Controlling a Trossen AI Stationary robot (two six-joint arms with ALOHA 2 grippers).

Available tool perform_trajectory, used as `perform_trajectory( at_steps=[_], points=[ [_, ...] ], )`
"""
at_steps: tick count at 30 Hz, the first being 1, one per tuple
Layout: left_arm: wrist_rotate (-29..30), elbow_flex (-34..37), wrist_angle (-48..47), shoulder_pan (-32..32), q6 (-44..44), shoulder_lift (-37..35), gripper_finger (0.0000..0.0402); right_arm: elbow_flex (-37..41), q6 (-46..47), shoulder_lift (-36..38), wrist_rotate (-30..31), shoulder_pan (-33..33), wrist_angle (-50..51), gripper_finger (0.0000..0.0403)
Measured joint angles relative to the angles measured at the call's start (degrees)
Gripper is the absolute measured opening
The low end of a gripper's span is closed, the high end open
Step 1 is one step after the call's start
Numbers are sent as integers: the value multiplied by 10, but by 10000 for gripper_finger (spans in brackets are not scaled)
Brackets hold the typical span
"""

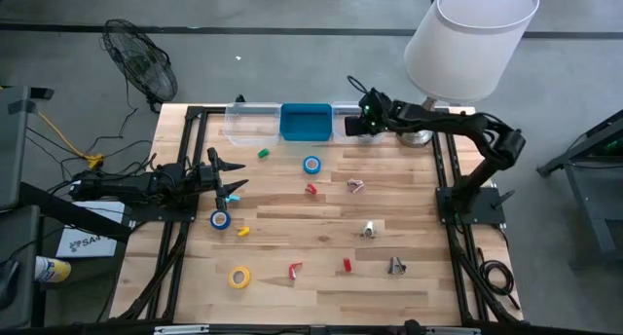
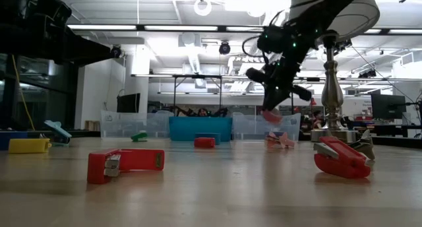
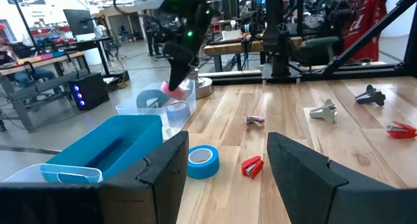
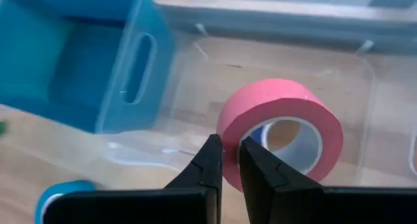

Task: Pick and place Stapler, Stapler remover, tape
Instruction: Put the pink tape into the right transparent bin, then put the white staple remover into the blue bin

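One pink tape roll (image 4: 280, 136) hangs pinched by its wall in the shut right gripper (image 4: 229, 160) over the clear bin (image 4: 273, 61) at the table's (image 1: 292, 238) far edge, directly below; left gripper (image 1: 226, 176) waits open near the left edge.

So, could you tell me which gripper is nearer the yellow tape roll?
Left. The left gripper hovers at the table's left edge, up-table from the yellow tape roll; the right gripper is over the far bins.
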State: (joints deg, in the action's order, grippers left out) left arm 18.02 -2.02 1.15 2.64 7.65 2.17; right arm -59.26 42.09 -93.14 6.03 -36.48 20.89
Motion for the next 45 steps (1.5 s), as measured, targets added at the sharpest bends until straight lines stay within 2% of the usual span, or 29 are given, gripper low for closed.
perform_trajectory(
  at_steps=[26,45],
  points=[
    [0,0,0,0,0,0,205,0,-1,-8,-21,-14,37,34],
    [0,0,0,0,0,0,205,0,14,-4,-43,-14,18,145]
  ],
)
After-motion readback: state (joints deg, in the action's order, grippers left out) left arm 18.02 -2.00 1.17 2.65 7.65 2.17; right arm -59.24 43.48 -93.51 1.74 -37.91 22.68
